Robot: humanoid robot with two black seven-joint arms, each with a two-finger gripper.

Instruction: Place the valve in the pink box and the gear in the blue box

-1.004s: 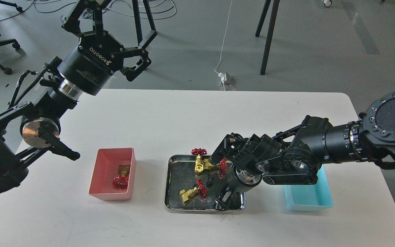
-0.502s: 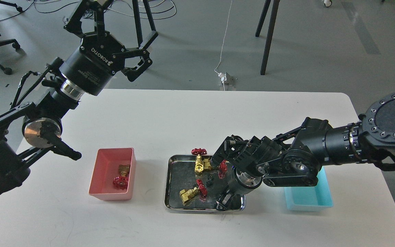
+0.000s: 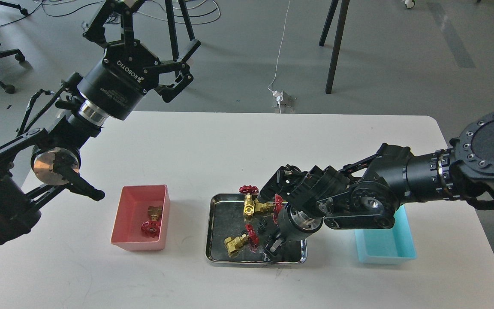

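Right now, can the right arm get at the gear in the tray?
Probably yes. The right gripper hangs low inside the steel tray, and the gear lies just beyond it. The way looks free, but valves crowd close to the gear's left, so the pinch could be tight.

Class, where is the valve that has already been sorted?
In the head view, the valve lies inside the pink box, left of the steel tray.
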